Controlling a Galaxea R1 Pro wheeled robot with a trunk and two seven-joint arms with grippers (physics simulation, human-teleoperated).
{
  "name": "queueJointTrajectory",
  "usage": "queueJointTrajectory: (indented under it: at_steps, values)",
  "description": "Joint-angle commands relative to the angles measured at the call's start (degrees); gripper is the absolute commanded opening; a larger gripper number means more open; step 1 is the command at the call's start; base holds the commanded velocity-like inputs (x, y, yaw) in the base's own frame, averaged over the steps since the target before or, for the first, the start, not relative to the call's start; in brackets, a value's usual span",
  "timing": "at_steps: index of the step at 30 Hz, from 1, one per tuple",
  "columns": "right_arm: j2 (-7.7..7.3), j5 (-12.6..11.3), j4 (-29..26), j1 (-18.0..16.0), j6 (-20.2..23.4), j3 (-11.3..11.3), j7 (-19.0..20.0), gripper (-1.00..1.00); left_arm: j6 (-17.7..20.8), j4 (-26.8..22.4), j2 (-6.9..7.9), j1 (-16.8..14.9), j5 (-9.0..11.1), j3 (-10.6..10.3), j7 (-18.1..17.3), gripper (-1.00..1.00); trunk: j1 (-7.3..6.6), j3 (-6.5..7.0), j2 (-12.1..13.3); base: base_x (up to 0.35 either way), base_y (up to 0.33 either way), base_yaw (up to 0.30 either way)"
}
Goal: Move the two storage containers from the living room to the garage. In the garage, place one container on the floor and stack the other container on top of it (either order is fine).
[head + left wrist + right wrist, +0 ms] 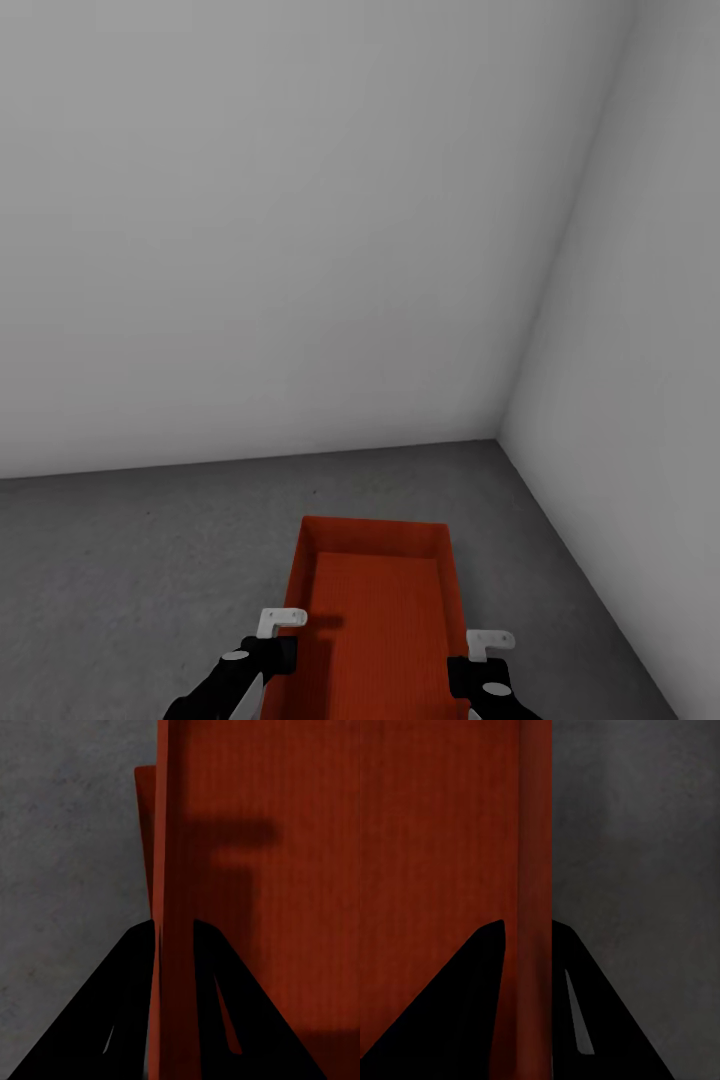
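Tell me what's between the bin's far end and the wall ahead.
Bare dark grey floor between the orange-red bin and the wall, per the head view.

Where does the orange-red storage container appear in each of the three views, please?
Head view: storage container sits low, slightly right of centre, above the grey floor, a hand on each side wall.
Left wrist view: its wall runs up the middle between the left hand's fingers.
Right wrist view: its wall runs between the right hand's fingers.
Shared landmark: the grey floor.
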Motion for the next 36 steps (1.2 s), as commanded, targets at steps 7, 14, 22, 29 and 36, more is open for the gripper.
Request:
queueJointTrajectory:
  at_steps: [7, 14, 22, 29, 36]
  values:
    - [-1.00, 0.4, -0.1, 0.0, -0.2, 0.0, -0.8, -1.00, 0.4, -0.1, 0.07, 0.0, -0.9, 1.1, 0.7, -1.00, 1.54, -1.31, -2.9, 0.000, 0.000, 0.000]
    - [-0.99, 0.4, -0.1, 0.0, -0.2, 0.0, -0.8, -1.00, 0.4, -0.1, 0.07, 0.0, -0.9, 1.1, 0.7, -1.00, 3.08, -2.57, -5.7, 0.000, 0.000, 0.000]
    - [-0.99, 0.4, -0.1, 0.0, -0.2, 0.0, -0.8, -1.00, 0.4, -0.1, 0.07, 0.0, -0.9, 1.1, 0.7, -1.00, 3.96, -3.29, -7.3, 0.000, 0.000, 0.000]
    - [-0.99, 0.4, -0.1, 0.0, -0.1, 0.0, -0.8, -1.00, 0.4, -0.1, 0.07, 0.0, -0.9, 1.1, 0.7, -1.00, 3.96, -3.29, -7.3, 0.000, 0.000, 0.000]
    - [-0.98, 0.4, -0.1, 0.0, -0.1, 0.0, -0.8, -1.00, 0.4, -0.1, 0.07, 0.0, -0.9, 1.1, 0.7, -1.00, 3.96, -3.29, -7.3, 0.000, 0.000, 0.000]
